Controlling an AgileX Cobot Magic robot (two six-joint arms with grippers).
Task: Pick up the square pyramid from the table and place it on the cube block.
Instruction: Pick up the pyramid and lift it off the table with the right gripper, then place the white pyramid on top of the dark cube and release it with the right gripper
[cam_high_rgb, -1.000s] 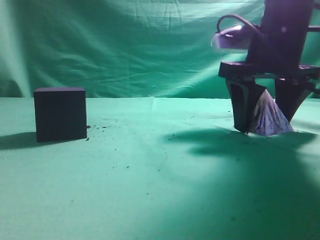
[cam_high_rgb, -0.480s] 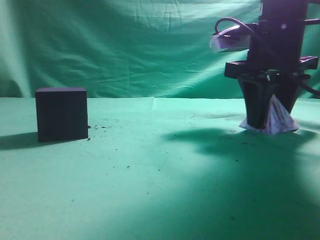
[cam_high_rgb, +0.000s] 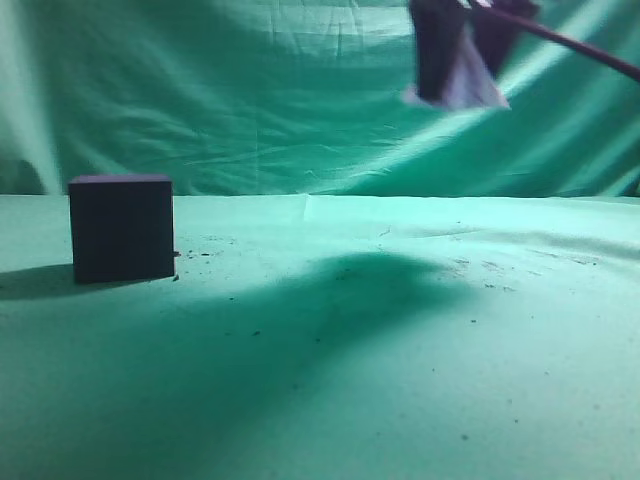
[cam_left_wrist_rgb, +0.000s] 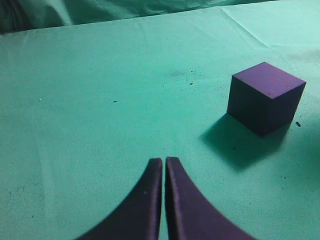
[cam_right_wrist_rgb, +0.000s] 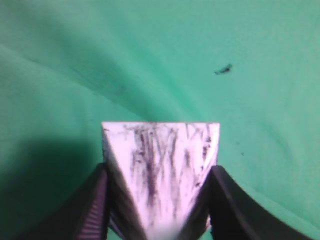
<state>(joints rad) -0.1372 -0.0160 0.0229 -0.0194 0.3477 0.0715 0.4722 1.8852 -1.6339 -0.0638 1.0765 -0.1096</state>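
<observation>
The square pyramid (cam_high_rgb: 468, 78), white with dark streaks, hangs high in the air at the upper right of the exterior view, clamped between the fingers of my right gripper (cam_high_rgb: 458, 88). The right wrist view shows it close up (cam_right_wrist_rgb: 162, 170) with the gripper (cam_right_wrist_rgb: 159, 172) shut on its sloping sides, above the table. The cube block (cam_high_rgb: 121, 227) stands on the green table (cam_high_rgb: 330, 380) at the left; it also shows in the left wrist view (cam_left_wrist_rgb: 265, 97). My left gripper (cam_left_wrist_rgb: 164, 161) is shut and empty, above the cloth, left of and nearer the camera than the cube.
A wrinkled green backdrop (cam_high_rgb: 250, 90) hangs behind the table. Small dark specks (cam_high_rgb: 215, 250) lie on the cloth near the cube. A wide shadow (cam_high_rgb: 330, 300) lies across the middle of the cloth.
My right gripper has lifted the pyramid off the table, high up and a little to the left. Its shadow has spread leftward. The cube has not moved.
</observation>
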